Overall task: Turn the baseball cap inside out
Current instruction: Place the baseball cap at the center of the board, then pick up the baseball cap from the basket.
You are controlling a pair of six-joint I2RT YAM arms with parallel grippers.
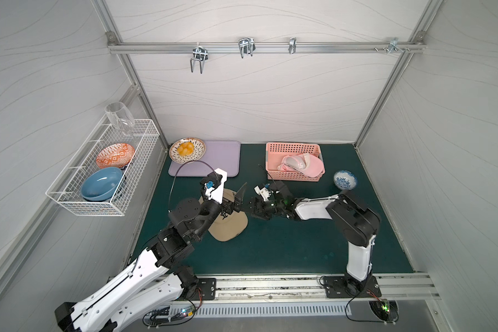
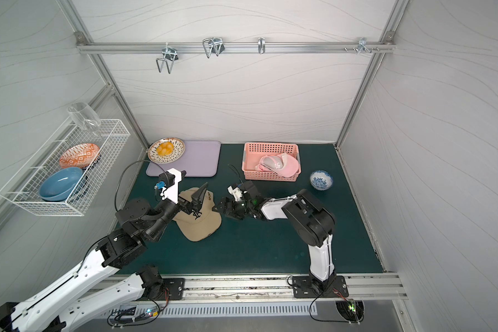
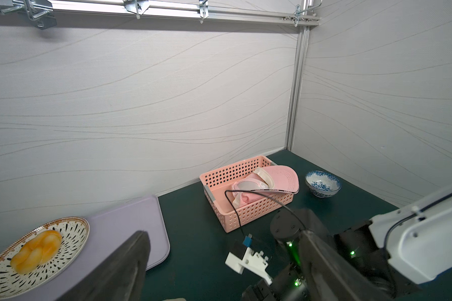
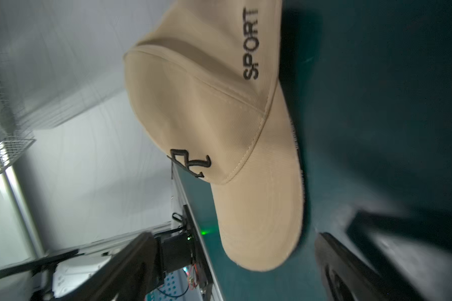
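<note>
The tan baseball cap (image 1: pixel 230 227) (image 2: pixel 202 227) lies crown up on the green mat, with its brim toward the front edge. In the right wrist view the cap (image 4: pixel 219 117) shows "SPORT" on its side and a dark logo on its front. My left gripper (image 1: pixel 236 201) (image 2: pixel 197 201) (image 3: pixel 223 234) hovers over the crown, open, with nothing between its fingers. My right gripper (image 1: pixel 256 208) (image 2: pixel 224 207) (image 4: pixel 234 237) sits low just right of the cap, open. The brim's tip lies ahead of its spread fingers, ungripped.
A pink basket (image 1: pixel 292 146) holding a pink cap (image 1: pixel 305 166) stands behind the right arm, with a blue-patterned bowl (image 1: pixel 345 179) to its right. At the back left are a lilac mat (image 1: pixel 222 158) and a plate (image 1: pixel 197 153) of bread. A wire rack (image 1: pixel 144 135) hangs on the left wall.
</note>
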